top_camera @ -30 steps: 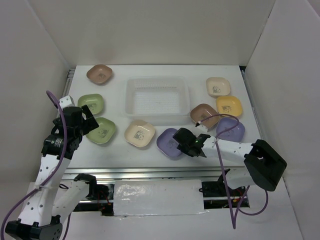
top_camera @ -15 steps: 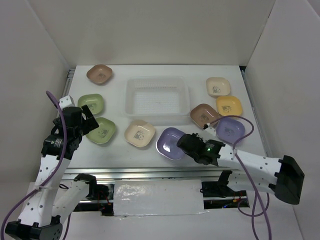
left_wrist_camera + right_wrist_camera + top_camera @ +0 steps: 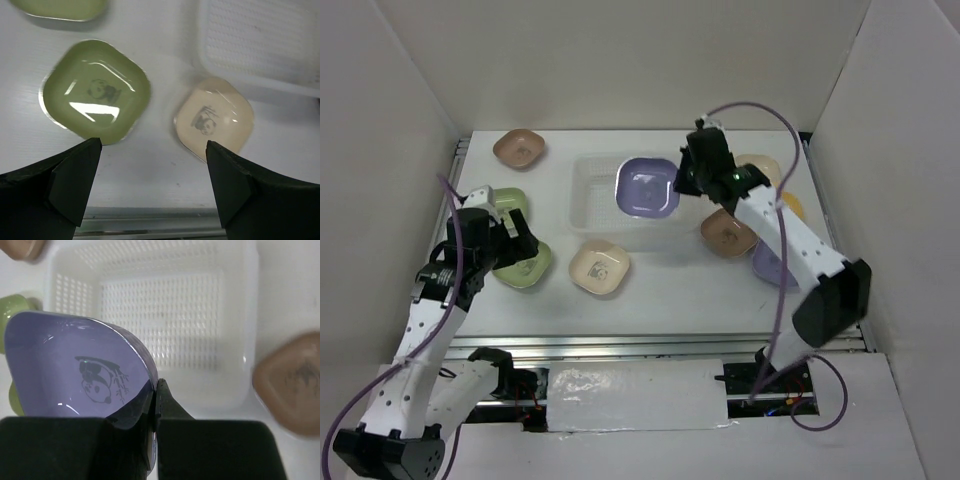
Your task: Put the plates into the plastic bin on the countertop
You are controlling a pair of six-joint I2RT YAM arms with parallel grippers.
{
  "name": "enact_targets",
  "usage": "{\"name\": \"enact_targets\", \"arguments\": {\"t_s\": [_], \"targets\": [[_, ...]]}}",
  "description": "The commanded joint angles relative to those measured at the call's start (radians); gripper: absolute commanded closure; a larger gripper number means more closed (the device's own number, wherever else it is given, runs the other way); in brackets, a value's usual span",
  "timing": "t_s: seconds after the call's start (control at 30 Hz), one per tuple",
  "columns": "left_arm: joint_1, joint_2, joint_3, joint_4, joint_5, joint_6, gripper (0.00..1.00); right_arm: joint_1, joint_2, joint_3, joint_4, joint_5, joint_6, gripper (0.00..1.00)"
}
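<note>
Purple plate (image 3: 647,188) now above plastic bin (image 3: 598,210) in clamped right claw (image 3: 155,390); left claw (image 3: 153,146) apart.

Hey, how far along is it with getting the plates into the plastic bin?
Nothing is done yet: the plastic bin is empty. In hand: the right gripper pinches a purple plate by its rim, above the bin. The left gripper is open over a green plate and a cream plate, touching neither. Left: releasing the purple one, then moving all the rest lying on the countertop.
</note>
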Motion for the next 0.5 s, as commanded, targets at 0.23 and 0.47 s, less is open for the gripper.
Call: {"name": "enact_targets", "arguments": {"t_s": [0.23,0.47], "targets": [[-0.107,0.199,-0.037,0.126,0.291,-0.108,0.01,-0.101,0.682,0.760,-0.231,-0.239,-0.387,1.00],[-0.251,0.288,-0.092,0.160,0.107,-0.205,0.01,-0.136,0.772,0.752,-0.132,-0.315,-0.326,0.99]]}}
